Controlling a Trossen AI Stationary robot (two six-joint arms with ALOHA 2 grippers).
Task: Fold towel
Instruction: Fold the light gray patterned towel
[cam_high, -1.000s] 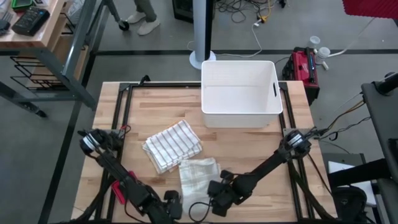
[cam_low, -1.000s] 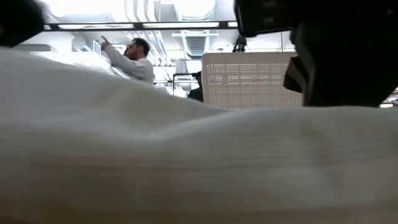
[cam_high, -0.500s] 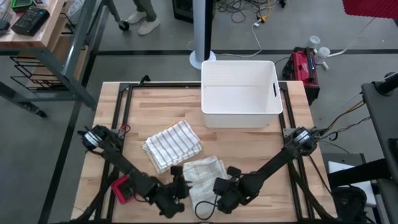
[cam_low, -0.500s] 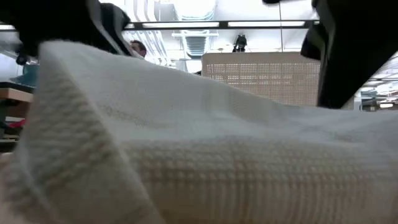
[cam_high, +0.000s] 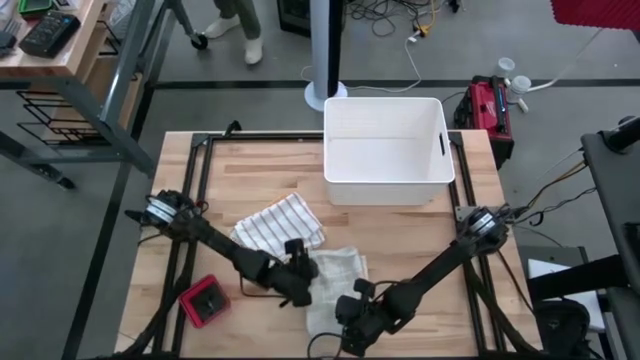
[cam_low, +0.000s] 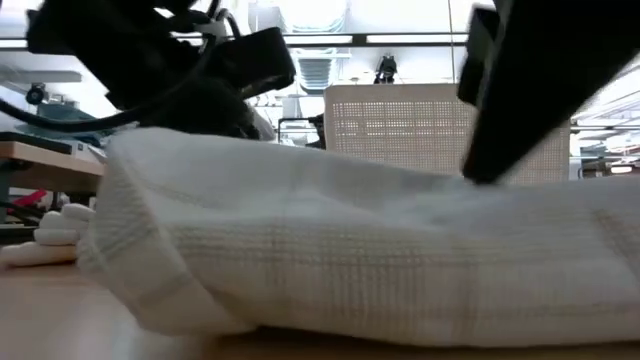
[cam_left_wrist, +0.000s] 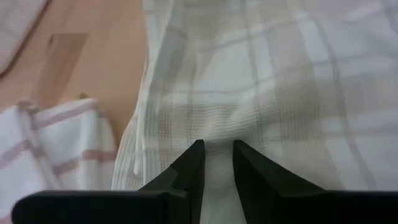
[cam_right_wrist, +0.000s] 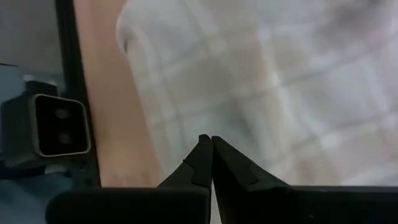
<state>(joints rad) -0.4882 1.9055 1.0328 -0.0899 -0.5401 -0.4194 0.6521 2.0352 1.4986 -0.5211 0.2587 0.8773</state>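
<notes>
- Pale towel (cam_high: 335, 283) lying on the wooden table (cam_high: 400, 240), near the front edge, slightly left of centre, bunched into a soft, rumpled, roughly folded mass.
- Cream-white weave with a faint grid of wider checks, plain in both wrist views (cam_left_wrist: 273, 81) (cam_right_wrist: 267, 93); textured ribbing along the rolled edge in the low view (cam_low: 300, 260).
- Left edge doubled over into a thick rounded fold, seen from table height.
- Left gripper (cam_high: 303, 280) at the towel's left edge, fingers (cam_left_wrist: 189, 165) parted by a narrow gap over the cloth: not yet grasping the towel.
- Right gripper (cam_high: 350, 318) at the towel's near edge, fingertips pressed together (cam_right_wrist: 208, 152), clenched; whether any cloth is caught between them cannot be told.
- Striped towel (cam_high: 278, 225) folded just beyond, to the far left of the pale one, white with thin dark lines, its edge also visible in the left wrist view (cam_left_wrist: 56, 146).
- White bin (cam_high: 385, 150) at the far side of the table.
- Small red object (cam_high: 205, 302) near the front left corner.
</notes>
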